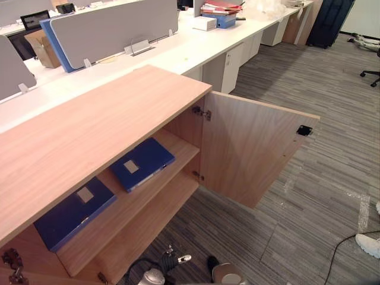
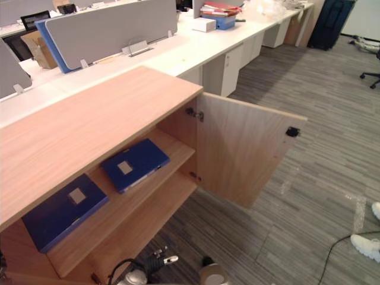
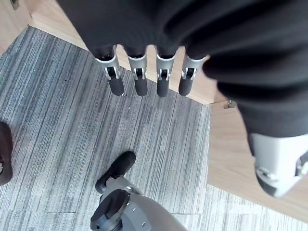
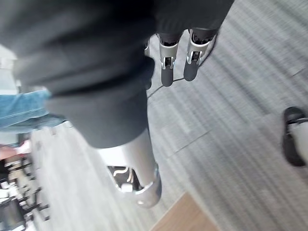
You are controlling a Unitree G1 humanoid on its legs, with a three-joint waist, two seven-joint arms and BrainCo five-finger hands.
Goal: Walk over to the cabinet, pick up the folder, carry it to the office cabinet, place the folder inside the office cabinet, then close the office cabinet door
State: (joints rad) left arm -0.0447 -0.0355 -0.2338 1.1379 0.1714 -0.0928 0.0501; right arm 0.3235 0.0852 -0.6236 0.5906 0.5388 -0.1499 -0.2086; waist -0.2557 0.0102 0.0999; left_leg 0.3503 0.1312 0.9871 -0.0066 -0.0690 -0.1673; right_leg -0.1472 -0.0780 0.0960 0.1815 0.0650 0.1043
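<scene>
A right blue folder and a left blue folder lie on the office cabinet shelf, door open. The left hand and right hand hang straight-fingered, empty.

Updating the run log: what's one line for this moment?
left hand: open, empty | right hand: open, empty | blue folder and second blue folder: flat on upper shelf | cabinet door: open, not yet closed

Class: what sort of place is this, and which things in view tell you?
Most likely an open-plan office: a long row of white desks with grey divider screens, a wooden cabinet, door open, holding two blue folders, and grey carpet.
</scene>
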